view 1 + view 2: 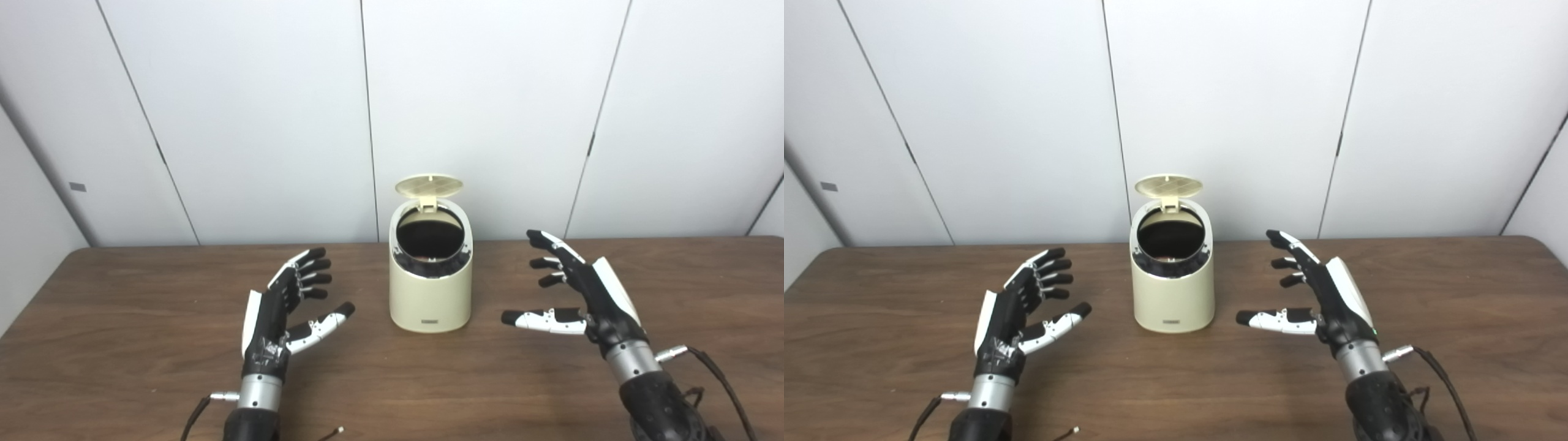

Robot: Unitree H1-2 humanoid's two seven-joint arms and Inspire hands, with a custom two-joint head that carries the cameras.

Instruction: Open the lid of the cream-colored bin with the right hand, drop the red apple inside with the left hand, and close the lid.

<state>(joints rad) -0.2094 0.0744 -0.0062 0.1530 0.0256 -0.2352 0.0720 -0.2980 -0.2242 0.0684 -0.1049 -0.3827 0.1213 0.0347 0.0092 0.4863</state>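
Note:
A cream-colored bin (430,288) stands upright at the middle of the brown table (122,343), near its far edge. Its round lid (429,185) is swung up and stands open at the back. The opening shows a dark inside. No red apple is visible in either view. My left hand (288,306) is open and empty, to the left of the bin, apart from it. My right hand (576,288) is open and empty, to the right of the bin, apart from it. Both hands hover well above the table with fingers spread.
White wall panels (490,110) rise right behind the table's far edge. Loose cables (723,380) trail from both wrists near the front edge of the table.

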